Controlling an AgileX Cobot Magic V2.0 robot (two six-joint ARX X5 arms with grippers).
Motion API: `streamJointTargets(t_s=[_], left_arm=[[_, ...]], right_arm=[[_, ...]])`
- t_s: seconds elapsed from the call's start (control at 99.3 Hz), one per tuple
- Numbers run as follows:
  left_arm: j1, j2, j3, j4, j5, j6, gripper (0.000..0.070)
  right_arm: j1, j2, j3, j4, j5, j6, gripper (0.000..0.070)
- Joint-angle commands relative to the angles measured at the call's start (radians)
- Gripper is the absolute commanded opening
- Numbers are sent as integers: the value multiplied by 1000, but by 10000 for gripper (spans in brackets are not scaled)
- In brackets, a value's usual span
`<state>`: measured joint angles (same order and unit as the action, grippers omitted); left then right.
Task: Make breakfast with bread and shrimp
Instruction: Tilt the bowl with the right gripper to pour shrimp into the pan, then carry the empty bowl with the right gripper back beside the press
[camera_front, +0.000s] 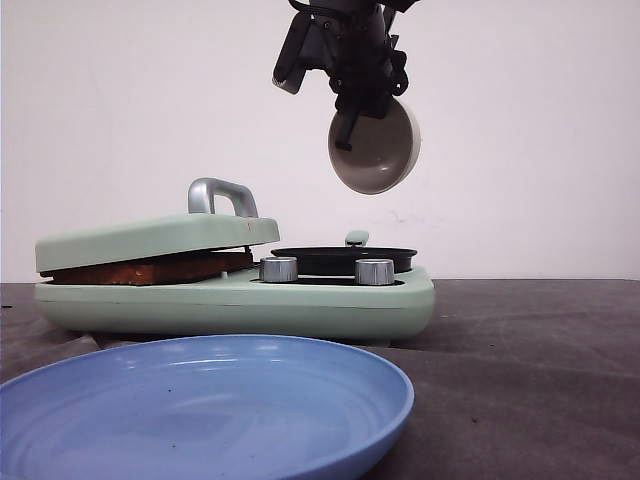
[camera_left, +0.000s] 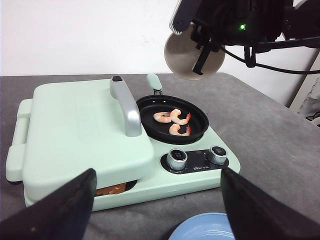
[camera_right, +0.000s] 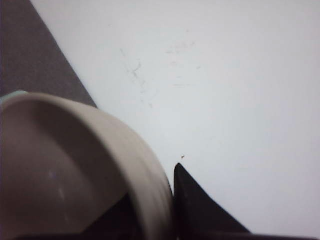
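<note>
Right claw (camera_front: 350, 122): clamped on the rim of a beige bowl (camera_front: 380, 150), one finger inside and one outside; held high above the cooker, tipped on its side
Bowl: nothing seen inside it in the right wrist view; hangs over the pan end of the cooker
Left claw (camera_left: 157, 207): spread wide, holding nothing; high over the bench (camera_left: 280, 135), in front of the cooker
Shrimp (camera_left: 173, 121): three pink pieces lying in the black pan (camera_left: 197, 125); close together
Bread (camera_front: 150, 270): browned slice under the closed green lid (camera_left: 75, 130); only its edge shows
Cooker (camera_front: 330, 305): two silver knobs (camera_left: 177, 158); small print beside them, too small to read
Blue plate (camera_front: 200, 410): on the bench, nearest the front camera
</note>
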<state>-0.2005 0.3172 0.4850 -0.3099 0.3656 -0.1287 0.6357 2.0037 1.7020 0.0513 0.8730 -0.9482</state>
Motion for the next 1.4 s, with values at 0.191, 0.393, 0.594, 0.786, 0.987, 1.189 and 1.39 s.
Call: streamJointTargets(t_s=[0.191,0.393,0.594,0.786,0.987,1.189,1.39], left_arm=[[-1,-1,0,10,2,12,422],[-1,0,0,-14,1,14,422],[-1,1,0,-45,2,21,422],[-1,1,0,-80,2,21,422],[-1,1,0,-87,2,31,421],[-1,1,0,-88,2,31,421],[-1,2,0,-89,2,17,382]], right_arm=[[9,14,32,-19,48,193,3],[-11,-46,33,-184,-19,453,3],[-69,-135,33,-382,-162,737,3],[-176,-217,33,-600,-348,981,3],[-338,-272,33,-776,-634,1133,3],[-500,-282,33,-914,-895,1155,3],[-612,-282,31,-977,-1053,1154,3]])
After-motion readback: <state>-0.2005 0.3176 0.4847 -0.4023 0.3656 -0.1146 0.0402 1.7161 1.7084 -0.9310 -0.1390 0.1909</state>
